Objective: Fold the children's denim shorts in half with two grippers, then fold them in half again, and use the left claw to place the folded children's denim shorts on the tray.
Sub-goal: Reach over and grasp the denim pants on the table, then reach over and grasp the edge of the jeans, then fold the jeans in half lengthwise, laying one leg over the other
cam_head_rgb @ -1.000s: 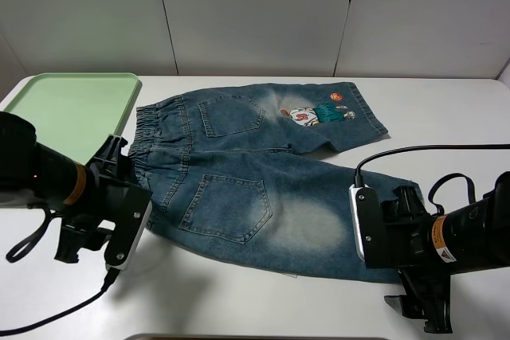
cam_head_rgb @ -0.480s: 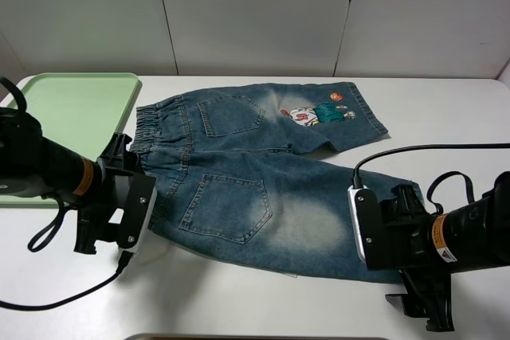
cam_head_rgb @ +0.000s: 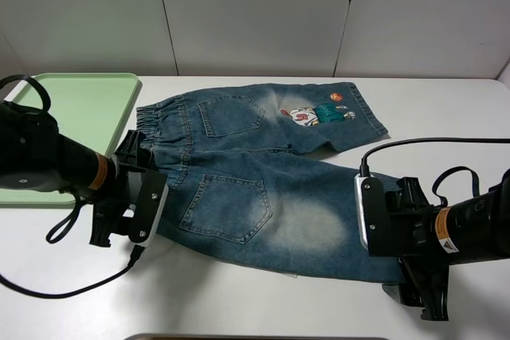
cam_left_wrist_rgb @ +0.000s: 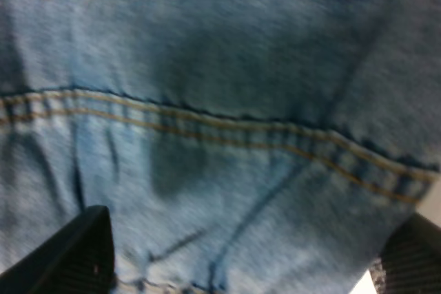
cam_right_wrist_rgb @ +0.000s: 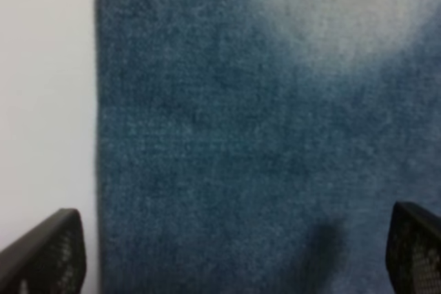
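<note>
The left gripper [cam_left_wrist_rgb: 238,259] stands wide open, its black fingertips [cam_left_wrist_rgb: 69,253] far apart and holding nothing. Blurred denim crossed by a double line of orange stitching fills the gap, and I cannot tell whether the tips touch the cloth. The right gripper [cam_right_wrist_rgb: 231,256] is spread just as wide over plain blue cloth, where a straight edge of the fabric meets the white bench [cam_right_wrist_rgb: 45,101]. It too grasps nothing. The children's denim shorts [cam_head_rgb: 263,181] lie flat and unfolded on the bench, back side up. Their gathered waistband [cam_head_rgb: 159,137] is just beside the pale green tray [cam_head_rgb: 72,105], and both legs run away from it. Two back pockets [cam_head_rgb: 225,209] show, a pale bleached patch [cam_head_rgb: 315,224] marks the near leg, and a cartoon patch [cam_head_rgb: 319,111] sits on the far leg.
</note>
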Motion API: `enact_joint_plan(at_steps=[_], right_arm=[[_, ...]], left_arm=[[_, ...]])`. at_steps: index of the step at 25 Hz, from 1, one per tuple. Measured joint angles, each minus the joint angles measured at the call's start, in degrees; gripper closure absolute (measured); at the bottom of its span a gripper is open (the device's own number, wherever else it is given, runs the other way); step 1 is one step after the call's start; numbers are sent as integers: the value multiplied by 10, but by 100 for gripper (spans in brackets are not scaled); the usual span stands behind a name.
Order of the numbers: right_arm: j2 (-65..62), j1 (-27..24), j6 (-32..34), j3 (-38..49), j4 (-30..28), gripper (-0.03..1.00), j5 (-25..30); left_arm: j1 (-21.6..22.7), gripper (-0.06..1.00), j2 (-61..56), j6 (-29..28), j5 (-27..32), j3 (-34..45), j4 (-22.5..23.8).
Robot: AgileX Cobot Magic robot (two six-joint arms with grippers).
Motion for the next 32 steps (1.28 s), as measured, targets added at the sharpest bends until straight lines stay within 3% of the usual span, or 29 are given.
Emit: enact_joint_plan(at_steps=[3,6,10,13,17,29,32], right_arm=[[22,0,12,-15,0,36,-3],[54,0,41,-35,0,54,-8],[84,0,52,-48,0,85,-17],[86,0,55,-48,0,98,-17],[86,0,55,-50,1,99,-13],[77,3,56,-53,1,99,4],[49,3,56,-53,-1,99,41]], left_arm=[[0,22,13,0,-2,-11,-1],[0,32,24,0,-3,-19,-10],[0,57,30,0,3,-20,-10],[0,77,35,0,12,-20,-10],[0,91,35,0,18,-20,-10],[-2,92,24,-35,40,-18,-10],[-2,92,3,-37,63,-8,-10]])
